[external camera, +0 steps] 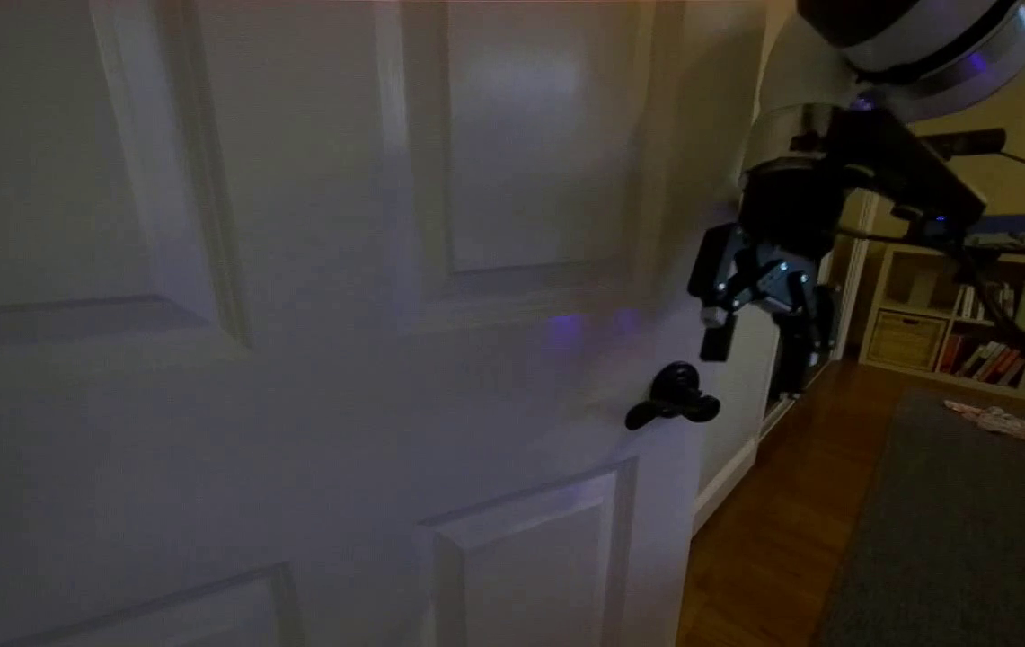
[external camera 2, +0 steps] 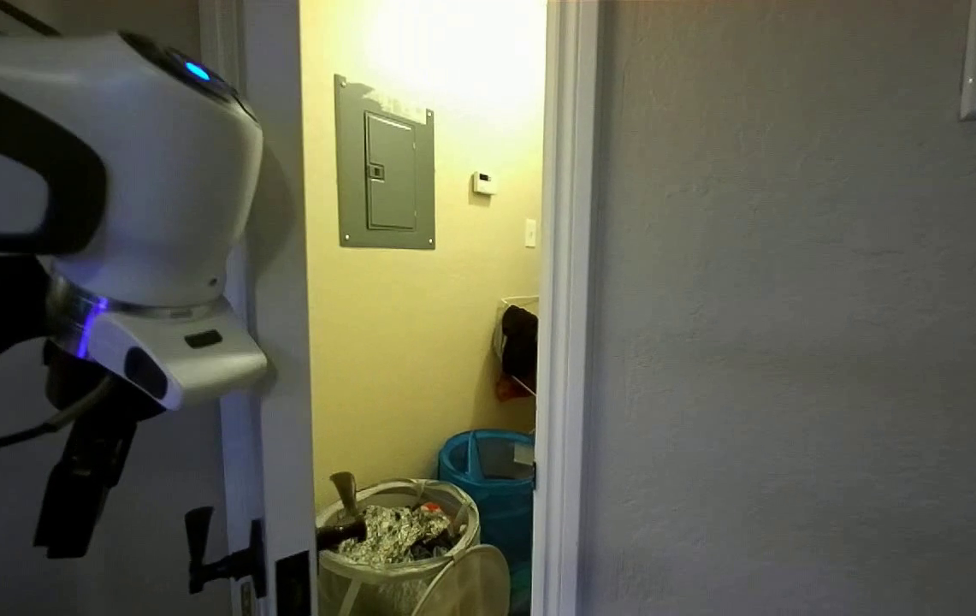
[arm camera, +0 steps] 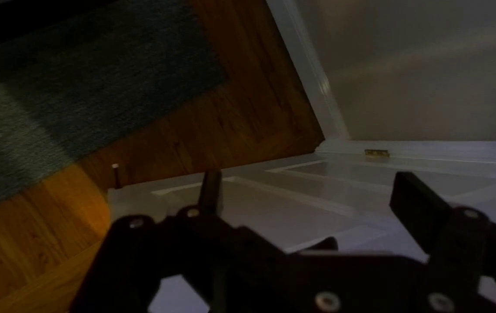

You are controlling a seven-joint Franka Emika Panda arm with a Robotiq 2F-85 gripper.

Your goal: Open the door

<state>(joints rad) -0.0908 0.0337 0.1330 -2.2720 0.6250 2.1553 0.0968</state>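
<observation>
Across most of an exterior view stands the large white panelled door [external camera: 323, 404], ajar, its dark lever handle [external camera: 677, 386] right of centre. Above and right of the handle hangs the black two-fingered gripper [external camera: 756, 350], fingers spread. Beyond the door, low in an exterior view, sits a round white mesh hamper [external camera 2: 385, 590], with a blue hamper [external camera 2: 500, 496] behind.

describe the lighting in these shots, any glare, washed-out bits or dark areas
In an exterior view, the door lies dim and bluish, with a pale sheen on an upper panel; in an exterior view, the yellow wall burns out almost to white near the top; in the wrist view, the pincer is nearly a black silhouette, while a brighter orange patch lights the wood floor.
</observation>
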